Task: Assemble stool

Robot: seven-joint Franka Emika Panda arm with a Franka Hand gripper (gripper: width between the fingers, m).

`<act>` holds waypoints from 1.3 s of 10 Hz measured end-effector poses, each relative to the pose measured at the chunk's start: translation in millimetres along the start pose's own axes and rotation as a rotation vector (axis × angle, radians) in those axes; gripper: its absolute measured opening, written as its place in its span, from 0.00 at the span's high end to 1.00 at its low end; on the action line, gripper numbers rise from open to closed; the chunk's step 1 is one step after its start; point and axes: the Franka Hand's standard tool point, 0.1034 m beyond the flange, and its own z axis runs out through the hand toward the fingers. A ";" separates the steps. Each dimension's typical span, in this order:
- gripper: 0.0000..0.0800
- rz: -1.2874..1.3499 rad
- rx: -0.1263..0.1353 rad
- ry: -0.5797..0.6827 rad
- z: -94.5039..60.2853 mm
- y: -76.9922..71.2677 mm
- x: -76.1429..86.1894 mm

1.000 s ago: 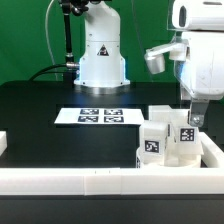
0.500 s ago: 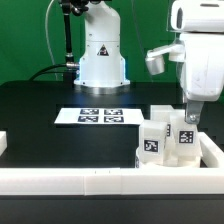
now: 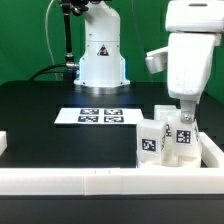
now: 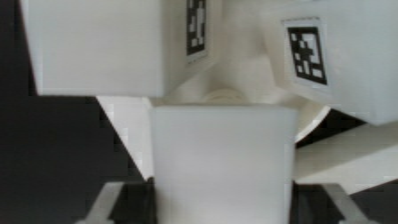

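Wrist view up close: filled at its lower middle by a plain white leg (image 4: 217,150), standing squarely between the two dark fingertips of the claw (image 4: 217,203). Straddled it, then, with a finger close on each flank. Gripped, or merely bracketed? Couldn't tell: lost the contact line at the frame's edge. Just beyond that leg, caught two tagged legs (image 4: 107,50) crowding in, plus a curved pale rim peeking out beneath them, judged to be the seat disc (image 4: 125,125).

Over to the exterior view, nearest first. Saw the long border rail (image 3: 100,180) across the front and, just behind it at the exterior view's right, the tagged legs (image 3: 150,143) bunched tight in the corner. Found the claw (image 3: 185,117) dipped into that bunch from above. Couldn't pick out the disc with any certainty from this side. Farther back, spotted the marker board (image 3: 100,116) lying flat on the dark surface (image 3: 35,120), well apart from the pile, and at the very rear the arm base (image 3: 100,60).

Looked risky from here. Might well have dragged a neighbour up, or toppled it, on any lift out of so tight a pack. Could have slipped too, on smooth plastic held off-centre, and dropped the piece back onto the pile or over the rail. Might also have jammed a finger against the adjoining leg on closing, with so little room. Called for a slow turn in place.
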 end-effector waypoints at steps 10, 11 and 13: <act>0.58 1.151 0.010 0.021 0.3 -23.5 17.0; 0.58 1.221 0.012 0.021 0.3 -23.7 17.1; 0.58 1.352 0.015 0.020 0.4 -23.8 17.2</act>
